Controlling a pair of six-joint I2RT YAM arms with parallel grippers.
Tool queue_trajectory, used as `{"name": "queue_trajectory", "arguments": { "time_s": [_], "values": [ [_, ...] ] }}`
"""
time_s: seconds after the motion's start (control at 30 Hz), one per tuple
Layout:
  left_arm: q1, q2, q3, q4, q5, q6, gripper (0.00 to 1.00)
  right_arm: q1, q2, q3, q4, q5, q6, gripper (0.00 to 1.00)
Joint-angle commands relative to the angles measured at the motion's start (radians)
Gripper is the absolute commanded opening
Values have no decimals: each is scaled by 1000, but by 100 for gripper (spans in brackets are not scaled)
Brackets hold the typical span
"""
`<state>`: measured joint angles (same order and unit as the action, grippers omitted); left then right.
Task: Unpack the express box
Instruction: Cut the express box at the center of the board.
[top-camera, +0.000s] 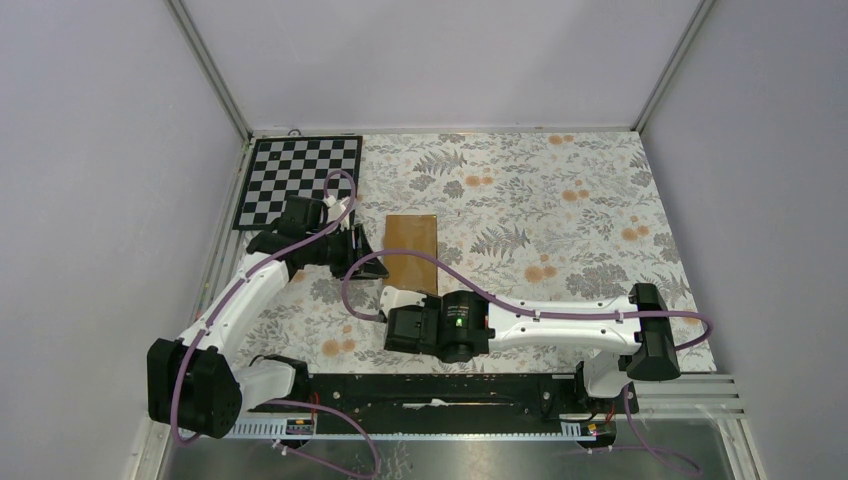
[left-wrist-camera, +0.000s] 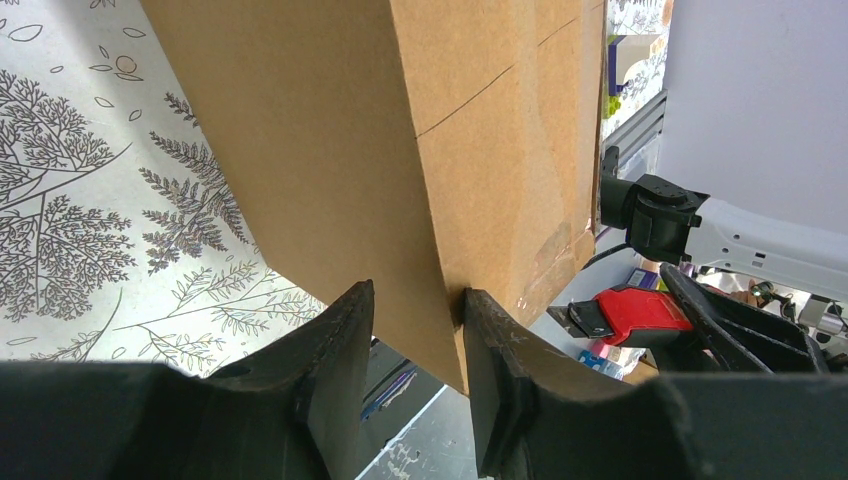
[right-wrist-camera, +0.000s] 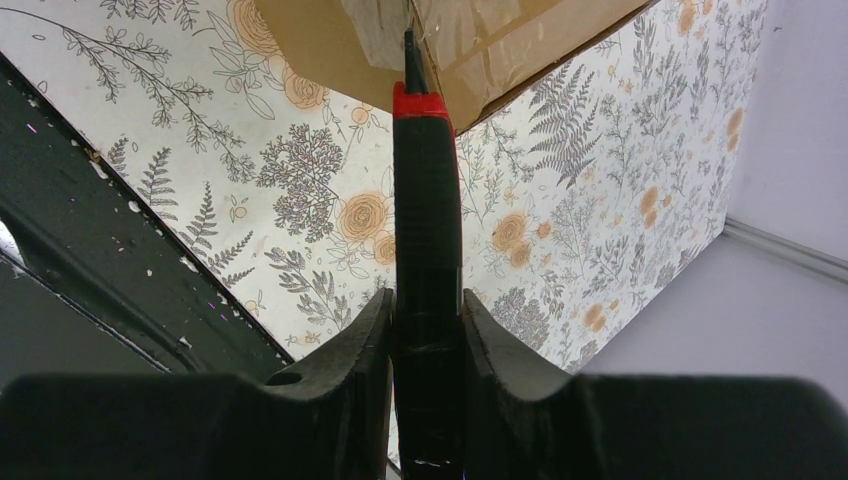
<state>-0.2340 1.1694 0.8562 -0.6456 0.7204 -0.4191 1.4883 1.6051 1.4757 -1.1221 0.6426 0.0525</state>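
Observation:
The express box (top-camera: 411, 250), a plain brown carton, is held up above the floral table cloth (top-camera: 560, 210). My left gripper (top-camera: 362, 255) is at its left side. In the left wrist view a corner of the express box (left-wrist-camera: 330, 130) sits between the jaws of my left gripper (left-wrist-camera: 415, 295), which are shut on it. My right gripper (top-camera: 398, 297) is at the box's near end. It is shut on a cutter (right-wrist-camera: 426, 200) with a black handle and red collar. The blade tip touches the taped seam of the box (right-wrist-camera: 480, 40). The cutter (left-wrist-camera: 630, 315) also shows in the left wrist view.
A black-and-white chessboard (top-camera: 300, 180) lies at the back left, just behind my left arm. A black rail (top-camera: 440, 390) runs along the near edge between the arm bases. Grey walls close in the table on three sides.

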Motion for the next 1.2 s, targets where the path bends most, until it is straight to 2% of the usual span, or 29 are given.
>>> {"name": "queue_trajectory", "arguments": {
  "time_s": [0.0, 1.17],
  "values": [
    [4, 41, -25, -66, -206, 69, 38, 1, -29, -12, -106, 79, 32, 0],
    [2, 54, -25, -71, -212, 68, 38, 6, -109, -92, -90, 94, 15, 0]
  ]
}}
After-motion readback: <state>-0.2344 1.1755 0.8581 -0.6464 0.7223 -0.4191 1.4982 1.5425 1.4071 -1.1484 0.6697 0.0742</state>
